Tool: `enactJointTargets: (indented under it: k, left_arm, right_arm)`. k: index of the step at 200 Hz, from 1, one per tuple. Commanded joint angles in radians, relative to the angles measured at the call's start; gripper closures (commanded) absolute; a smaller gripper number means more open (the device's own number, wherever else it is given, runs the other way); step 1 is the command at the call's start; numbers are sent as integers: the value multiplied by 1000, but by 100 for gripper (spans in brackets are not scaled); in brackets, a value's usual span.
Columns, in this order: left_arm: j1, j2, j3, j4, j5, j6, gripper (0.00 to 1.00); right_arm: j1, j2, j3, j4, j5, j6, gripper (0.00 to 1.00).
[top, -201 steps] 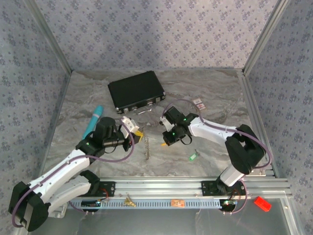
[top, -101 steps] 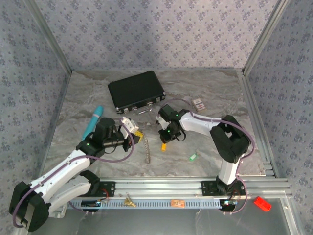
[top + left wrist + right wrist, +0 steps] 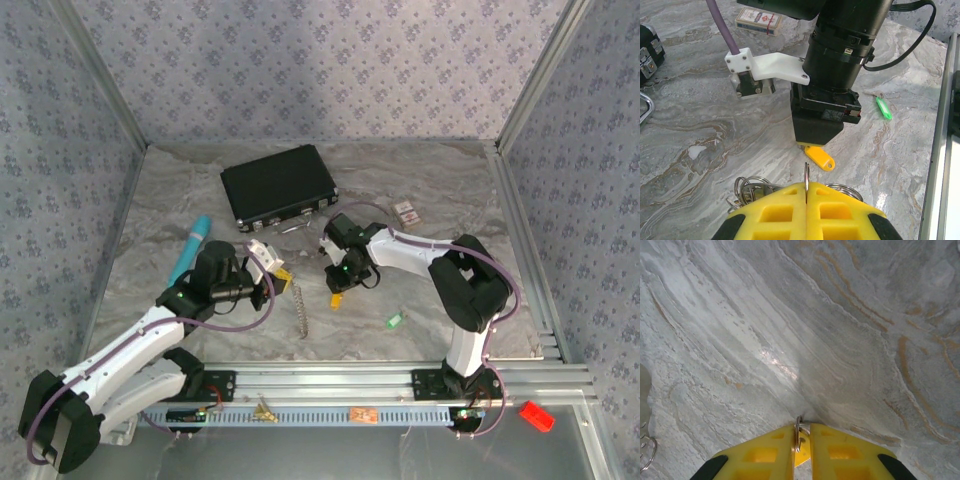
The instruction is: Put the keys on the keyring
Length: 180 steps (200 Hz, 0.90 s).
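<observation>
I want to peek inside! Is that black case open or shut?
Shut. The black case lies flat on the marble table, lid down over its base, with its handle sticking out at the near edge.

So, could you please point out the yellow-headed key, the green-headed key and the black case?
yellow-headed key [image 3: 820, 158]: left wrist view, middle of its plastic head.
green-headed key [image 3: 883, 108]: left wrist view, middle of its green head.
black case [image 3: 277, 184]: top external view, centre of its lid.
</observation>
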Motion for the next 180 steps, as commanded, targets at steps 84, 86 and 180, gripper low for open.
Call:
enactJointTargets:
  k: [84, 86, 180]
  left_arm:
    - [6, 3, 5, 32, 33, 9, 100]
    - [6, 3, 4, 32, 33, 9, 100]
    - [8, 6, 5, 29, 37, 8, 100]
  right_arm:
    - [3, 42, 37, -44, -6, -9, 82]
    - [3, 44, 38, -44, -4, -9, 82]
    - [9, 46, 45, -44, -5, -12, 95]
